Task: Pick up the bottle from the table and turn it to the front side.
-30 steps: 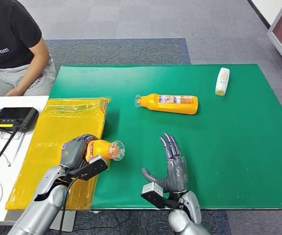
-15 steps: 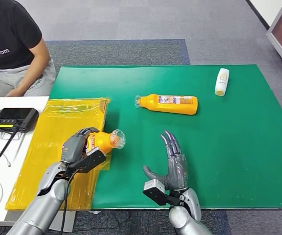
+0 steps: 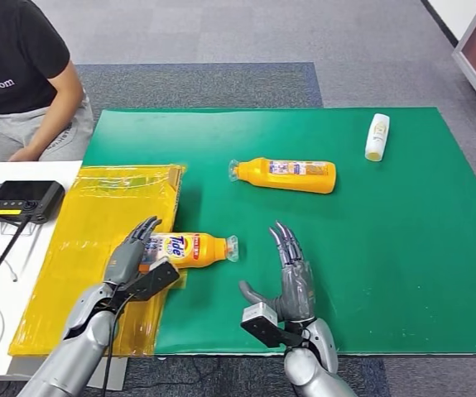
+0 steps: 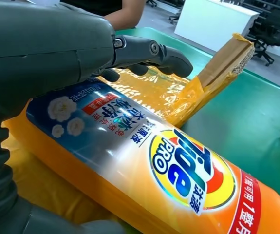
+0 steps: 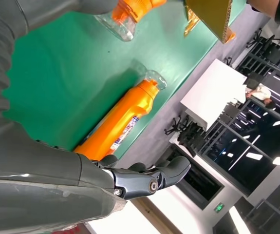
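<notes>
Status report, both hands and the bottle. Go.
Left hand open beside Tide bottle. Bottle lying down, label up. Right hand open, holding nothing. Nothing blocking.

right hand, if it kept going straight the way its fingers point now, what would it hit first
Probably the far orange detergent bottle. The right hand hovers open, fingers aimed away from the robot across bare green mat, and that lying bottle crosses the line ahead. Height is unclear, so it might pass over.

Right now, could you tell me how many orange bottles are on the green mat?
2. One orange bottle lies at the mat's left edge under the left hand, front label up. The other orange bottle lies farther back, mid-mat.
</notes>
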### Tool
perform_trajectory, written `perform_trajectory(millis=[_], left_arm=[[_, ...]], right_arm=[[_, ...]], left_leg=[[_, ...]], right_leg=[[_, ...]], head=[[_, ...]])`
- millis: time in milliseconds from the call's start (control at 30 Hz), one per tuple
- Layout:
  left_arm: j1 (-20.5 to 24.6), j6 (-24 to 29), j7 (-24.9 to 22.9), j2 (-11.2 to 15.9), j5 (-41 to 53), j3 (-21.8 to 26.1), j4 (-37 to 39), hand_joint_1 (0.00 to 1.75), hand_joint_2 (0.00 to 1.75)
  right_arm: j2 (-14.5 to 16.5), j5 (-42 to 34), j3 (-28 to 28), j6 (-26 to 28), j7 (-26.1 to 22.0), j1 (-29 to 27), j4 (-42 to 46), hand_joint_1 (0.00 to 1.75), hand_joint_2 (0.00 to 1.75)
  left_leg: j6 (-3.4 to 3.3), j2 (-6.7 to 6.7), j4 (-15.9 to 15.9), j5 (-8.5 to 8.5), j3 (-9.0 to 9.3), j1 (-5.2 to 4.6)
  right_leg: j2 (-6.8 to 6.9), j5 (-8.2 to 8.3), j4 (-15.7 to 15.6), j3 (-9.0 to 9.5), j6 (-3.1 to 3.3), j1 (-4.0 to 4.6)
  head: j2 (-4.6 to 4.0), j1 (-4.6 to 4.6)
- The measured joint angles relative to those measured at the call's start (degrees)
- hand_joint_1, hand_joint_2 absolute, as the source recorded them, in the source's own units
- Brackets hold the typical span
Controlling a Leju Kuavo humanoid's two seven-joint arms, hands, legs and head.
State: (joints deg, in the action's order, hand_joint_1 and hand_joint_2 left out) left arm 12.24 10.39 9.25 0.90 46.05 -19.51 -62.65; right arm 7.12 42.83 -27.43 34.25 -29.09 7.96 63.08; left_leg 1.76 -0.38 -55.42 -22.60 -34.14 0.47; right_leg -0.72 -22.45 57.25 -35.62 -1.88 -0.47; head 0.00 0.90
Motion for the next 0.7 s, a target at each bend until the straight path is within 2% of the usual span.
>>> perform_trajectory(millis=[167,300,367,400,467,533,633,700], left_arm=[[0.1,0.0,0.0,-0.1,0.4,0.0,0.2,0.09,1.75],[-0.2,1.7,0.8,-0.1,1.2,-0.1,0.1,0.01,1.75],[-1.2,5.8,4.4,-0.4,0.0,-0.1,-1.3,0.0,1.75],[-2.0,8.8,8.0,-0.7,-2.1,-0.1,-3.1,0.0,1.75],[-4.1,13.9,16.8,-1.5,-9.6,-0.2,-8.5,0.0,1.75],[-6.1,14.1,23.3,-2.4,-20.0,-0.6,-15.4,0.0,1.75],[-8.7,6.7,26.2,-3.3,-39.1,-1.2,-25.5,0.0,1.75],[-10.2,2.7,27.0,-3.8,-47.7,-1.2,-30.7,0.0,1.75]], right_arm=[[0.1,-0.3,0.0,0.1,-0.4,0.0,-0.2,0.0,1.75],[0.2,-0.3,0.0,0.2,-0.4,0.0,-0.2,0.0,1.75],[0.2,-0.6,0.0,0.2,-0.6,-0.1,-0.3,0.0,1.75],[0.2,-0.8,0.0,0.3,-0.8,-0.1,-0.3,0.0,1.75],[0.2,-1.5,0.0,0.3,-1.5,-0.1,-0.4,0.0,1.75],[0.2,-2.1,-0.3,0.3,-1.8,0.0,-0.7,0.0,1.75],[0.2,-2.6,-0.7,1.0,-1.9,-0.1,-1.1,0.0,1.75],[0.2,-2.8,-0.7,1.4,-1.9,-0.3,-1.3,0.0,1.75]], left_leg=[[0.0,0.0,0.0,0.0,0.0,0.0],[0.01,0.0,0.0,0.01,0.0,0.0],[0.01,0.01,0.0,0.01,-0.02,0.0],[0.01,0.01,0.0,0.01,-0.05,0.0],[0.0,0.0,0.0,0.01,-0.1,0.0],[-0.01,0.0,0.0,-0.01,-0.14,0.0],[-0.01,0.01,0.0,-0.04,-0.17,0.0],[-0.01,0.0,0.0,-0.05,-0.19,0.0]], right_leg=[[0.0,0.0,0.0,-0.01,0.0,0.0],[-0.01,0.0,0.0,-0.01,0.0,0.0],[-0.01,0.01,0.0,-0.04,0.0,0.0],[-0.01,0.01,0.0,-0.07,0.0,0.0],[0.0,0.0,0.0,-0.1,-0.01,0.0],[0.0,-0.01,0.0,-0.12,-0.02,-0.01],[0.0,-0.05,0.0,-0.16,-0.06,-0.01],[0.0,-0.09,0.0,-0.17,-0.08,0.0]], head=[[0.0,0.0],[0.0,0.01],[0.0,0.0],[0.0,-0.01],[0.0,0.01],[0.0,0.02],[0.0,0.01],[0.0,0.01]])
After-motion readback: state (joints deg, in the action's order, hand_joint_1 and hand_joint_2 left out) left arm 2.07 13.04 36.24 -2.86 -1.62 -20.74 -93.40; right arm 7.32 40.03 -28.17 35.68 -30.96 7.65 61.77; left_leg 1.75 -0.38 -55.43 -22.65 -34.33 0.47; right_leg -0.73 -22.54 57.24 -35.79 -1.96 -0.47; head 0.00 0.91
